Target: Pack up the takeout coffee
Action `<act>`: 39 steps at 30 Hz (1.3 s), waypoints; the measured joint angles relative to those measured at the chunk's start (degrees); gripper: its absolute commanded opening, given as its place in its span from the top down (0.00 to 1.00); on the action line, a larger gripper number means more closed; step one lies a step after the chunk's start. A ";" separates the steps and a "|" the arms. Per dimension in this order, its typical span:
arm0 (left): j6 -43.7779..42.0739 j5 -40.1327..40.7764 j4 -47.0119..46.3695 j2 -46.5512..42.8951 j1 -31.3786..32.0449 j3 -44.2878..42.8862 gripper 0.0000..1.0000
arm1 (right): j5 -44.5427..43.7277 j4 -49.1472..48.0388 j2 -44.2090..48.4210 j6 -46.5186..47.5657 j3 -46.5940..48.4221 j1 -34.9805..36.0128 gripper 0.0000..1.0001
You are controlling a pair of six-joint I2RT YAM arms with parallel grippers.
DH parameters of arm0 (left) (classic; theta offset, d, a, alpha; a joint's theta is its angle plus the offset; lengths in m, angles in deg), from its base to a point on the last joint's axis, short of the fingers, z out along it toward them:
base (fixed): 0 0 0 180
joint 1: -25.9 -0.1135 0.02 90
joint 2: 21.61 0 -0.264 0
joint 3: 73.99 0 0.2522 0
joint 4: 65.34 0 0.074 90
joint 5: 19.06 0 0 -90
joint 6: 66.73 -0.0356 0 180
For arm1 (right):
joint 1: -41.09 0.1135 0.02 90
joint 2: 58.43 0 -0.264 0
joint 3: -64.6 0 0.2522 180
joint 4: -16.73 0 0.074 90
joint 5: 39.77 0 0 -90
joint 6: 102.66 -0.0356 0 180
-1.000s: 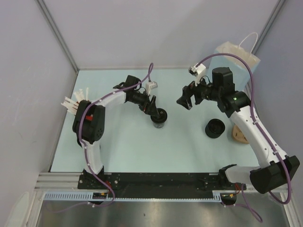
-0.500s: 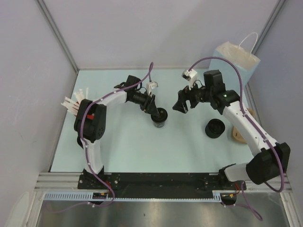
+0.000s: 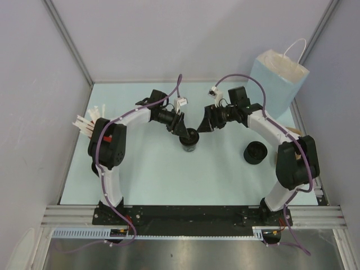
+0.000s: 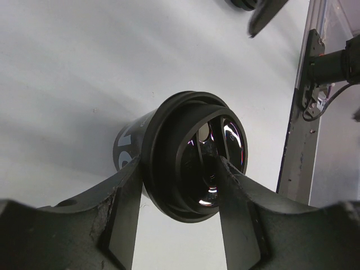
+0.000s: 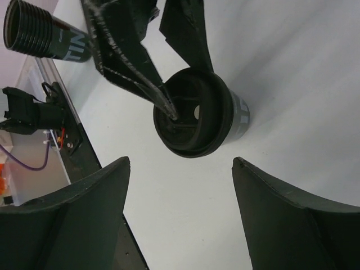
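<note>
The takeout coffee (image 3: 190,140), a short black cup with a black lid, stands mid-table. My left gripper (image 3: 183,130) is shut on its top: in the left wrist view one finger (image 4: 125,205) presses outside the lid's rim and the other (image 4: 236,208) lies across the lid's recess of the cup (image 4: 169,140). My right gripper (image 3: 203,125) hangs open just right of it. In the right wrist view the cup (image 5: 197,115) sits ahead of the open right gripper (image 5: 180,163), apart from both of its fingers.
A second black cup (image 3: 255,152) stands to the right. The pale-blue paper bag (image 3: 278,76) stands upright at the back right. White straws (image 3: 85,124) sit by the left wall. A brown carrier (image 3: 293,134) peeks out behind the right arm.
My right gripper has swung left from near the bag toward the held cup and narrowed a little. My left gripper has closed onto the cup's lid; the cup has stayed put.
</note>
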 measured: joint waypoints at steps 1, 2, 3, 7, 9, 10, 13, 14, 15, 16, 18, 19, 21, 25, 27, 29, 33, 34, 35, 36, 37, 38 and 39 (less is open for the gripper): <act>0.07 0.00 -0.04 0.00 0.00 0.04 0.47 | 0.46 -0.52 -0.98 -0.72 0.00 -0.07 0.23; 0.22 -0.04 -0.11 0.00 0.00 0.09 0.48 | 0.81 -1.11 -1.92 -1.44 0.00 -0.13 0.23; 0.37 -0.07 -0.20 0.00 0.00 0.09 0.48 | 1.09 -1.66 -2.84 -2.16 0.00 -0.20 0.24; 0.63 -0.09 -0.39 0.00 0.00 0.20 0.48 | 1.81 -3.80 -5.86 -4.57 0.00 -0.13 0.24; 0.83 -0.09 -0.46 0.00 0.00 0.24 0.49 | 2.05 -4.74 -6.97 -5.77 0.00 -0.02 0.25; 0.85 -0.11 -0.50 0.00 0.00 0.31 0.50 | 2.10 -5.09 -7.41 -6.16 0.00 0.04 0.26; 0.90 -0.17 -0.74 0.00 0.00 0.46 0.51 | 2.14 -6.36 -9.11 -7.41 0.00 0.28 0.29; 0.94 -0.24 -0.90 0.00 0.00 0.52 0.51 | 2.16 -6.60 -9.75 -7.72 0.00 0.28 0.30; 0.96 -0.26 -0.92 0.00 0.00 0.55 0.52 | 2.25 -6.78 -10.40 -8.07 0.00 0.33 0.31; 0.98 -0.28 -0.96 0.00 0.00 0.59 0.52 | 2.40 -6.91 -10.91 -8.33 0.04 0.33 0.31; 1.05 -0.33 -1.22 -0.02 0.00 0.70 0.51 | 3.13 -7.21 -12.35 -8.94 0.13 0.24 0.37; 1.09 -0.39 -1.36 -0.02 0.00 0.79 0.51 | 3.69 -7.34 -12.81 -9.22 0.13 0.11 0.38; 1.20 -0.57 -1.64 -0.02 -0.02 0.85 0.51 | 5.44 -7.56 -13.53 -10.08 0.13 -0.37 0.40; 1.40 -0.55 -1.81 -0.02 0.00 0.85 0.51 | 9.33 -8.37 -14.01 -11.45 0.15 -2.64 0.42; 1.40 -0.55 -1.88 -0.02 0.00 0.87 0.51 | 11.19 -9.03 -14.32 -11.85 0.33 -3.76 0.44; 1.40 -0.57 -1.92 -0.02 0.00 0.92 0.51 | 12.39 -9.46 -14.49 -12.33 0.39 -4.46 0.45; 1.42 -0.57 -2.01 -0.02 0.00 0.94 0.51 | 13.66 -10.32 -14.95 -13.03 0.50 -4.22 0.46; 1.42 -0.57 -2.01 -0.02 0.00 0.94 0.51 | 13.68 -10.60 -15.28 -13.05 0.52 -4.07 0.47; 1.42 -0.57 -2.01 -0.02 0.00 0.94 0.51 | 13.68 -10.78 -15.58 -13.05 0.55 -3.96 0.48; 1.42 -0.59 -2.01 -0.02 0.00 0.94 0.51 | 13.68 -10.86 -16.02 -13.05 0.55 -3.82 0.49; 1.44 -0.59 -2.03 -0.02 0.00 0.96 0.51 | 13.66 -10.93 -16.41 -13.09 0.55 -3.72 0.52; 1.44 -0.57 -2.03 -0.02 0.00 0.96 0.51 | 13.84 -10.93 -16.92 -13.29 0.55 -3.65 0.53; 1.42 -0.57 -2.05 -0.02 0.00 0.98 0.51 | 14.51 -11.06 -17.27 -13.64 0.55 -3.63 0.53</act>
